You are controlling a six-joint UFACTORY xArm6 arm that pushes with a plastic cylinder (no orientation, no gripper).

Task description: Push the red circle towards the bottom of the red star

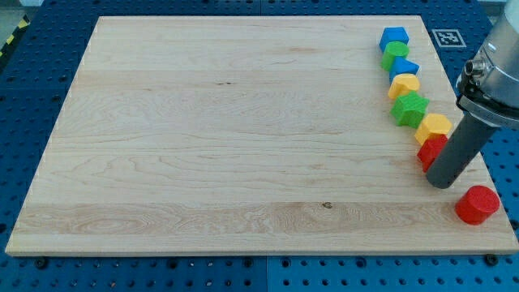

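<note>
The red circle (477, 204) lies near the board's bottom right corner. The red star (431, 150) sits above and to its left, partly hidden behind my rod. My tip (441, 184) rests on the board just below the red star and to the upper left of the red circle, a small gap from the circle.
A column of blocks runs down the right edge: a blue block (394, 37), a green one (396, 53), a blue one (403, 67), a yellow one (404, 84), a green star (409, 109) and a yellow block (435, 126). The wooden board (243, 138) ends just past the circle.
</note>
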